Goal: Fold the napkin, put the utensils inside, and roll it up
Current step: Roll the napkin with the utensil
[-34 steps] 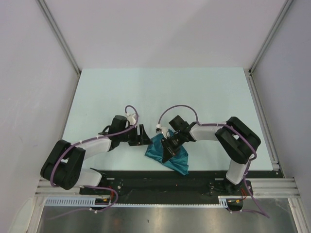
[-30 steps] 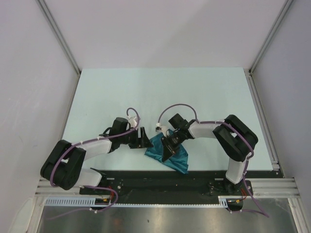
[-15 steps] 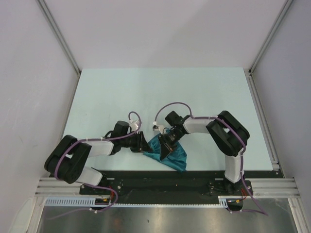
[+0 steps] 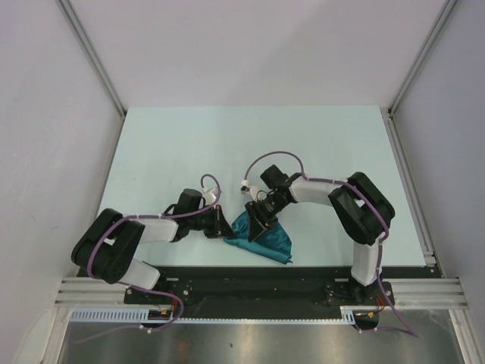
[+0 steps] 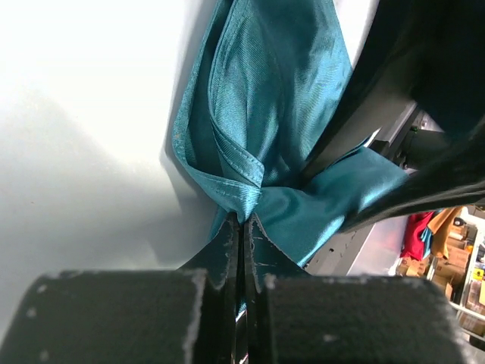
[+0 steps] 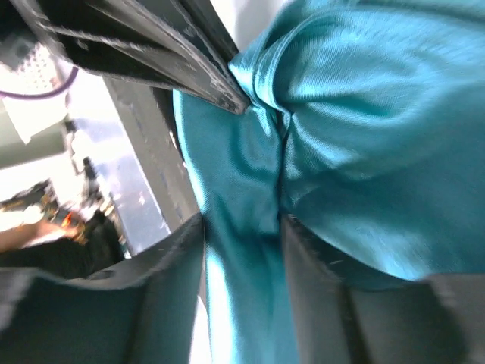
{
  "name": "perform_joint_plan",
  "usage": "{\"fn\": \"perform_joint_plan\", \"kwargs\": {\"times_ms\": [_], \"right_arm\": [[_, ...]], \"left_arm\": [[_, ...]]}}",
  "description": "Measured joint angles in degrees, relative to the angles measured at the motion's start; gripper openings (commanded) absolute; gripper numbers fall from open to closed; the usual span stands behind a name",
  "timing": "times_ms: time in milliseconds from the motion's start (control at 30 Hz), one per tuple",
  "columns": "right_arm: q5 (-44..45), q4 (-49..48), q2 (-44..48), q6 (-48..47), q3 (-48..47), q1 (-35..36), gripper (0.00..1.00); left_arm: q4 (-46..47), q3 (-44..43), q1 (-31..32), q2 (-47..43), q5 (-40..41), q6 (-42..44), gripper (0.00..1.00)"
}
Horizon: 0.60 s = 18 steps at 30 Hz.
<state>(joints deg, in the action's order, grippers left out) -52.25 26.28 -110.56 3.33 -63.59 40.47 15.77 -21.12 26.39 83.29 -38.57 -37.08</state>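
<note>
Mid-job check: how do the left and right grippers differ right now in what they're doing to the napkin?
The left gripper is shut, pinching the napkin's hemmed edge; the right gripper is open, with cloth lying between its parted jaws. From above, the left gripper meets the napkin at its left end, while the right gripper points down nearer its middle. Both sit close together at the same bunched napkin.

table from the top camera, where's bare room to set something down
Crowded at near centre, where the left gripper and right gripper meet on the napkin. Bare: the far half of the table up to the back wall, plus strips along its left edge and by the right rail.
</note>
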Motion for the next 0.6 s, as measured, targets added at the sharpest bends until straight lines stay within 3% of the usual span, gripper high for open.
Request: {"fn": "perform_joint_plan", "kwargs": {"times_ms": [100,267,400,600], "right_arm": [[4.2,0.3,4.2,0.6,-0.3,-0.5,0.66],[17.1,0.2,18.6,0.2,1.3,2.2,0.72],[31.2,-1.7,30.6,-0.9,5.9,12.7,0.72],[43.2,-1.9,32.4,-1.5,9.8,25.4,0.69]], "left_arm": [[-0.4,-0.1,0.0,0.0,0.0,0.0,0.0],[-1.8,-0.8,0.0,0.1,0.0,0.2,0.0],[-2.7,-1.2,0.0,0.2,0.1,0.2,0.0],[-4.0,-1.8,0.0,0.2,0.4,0.3,0.0]]}}
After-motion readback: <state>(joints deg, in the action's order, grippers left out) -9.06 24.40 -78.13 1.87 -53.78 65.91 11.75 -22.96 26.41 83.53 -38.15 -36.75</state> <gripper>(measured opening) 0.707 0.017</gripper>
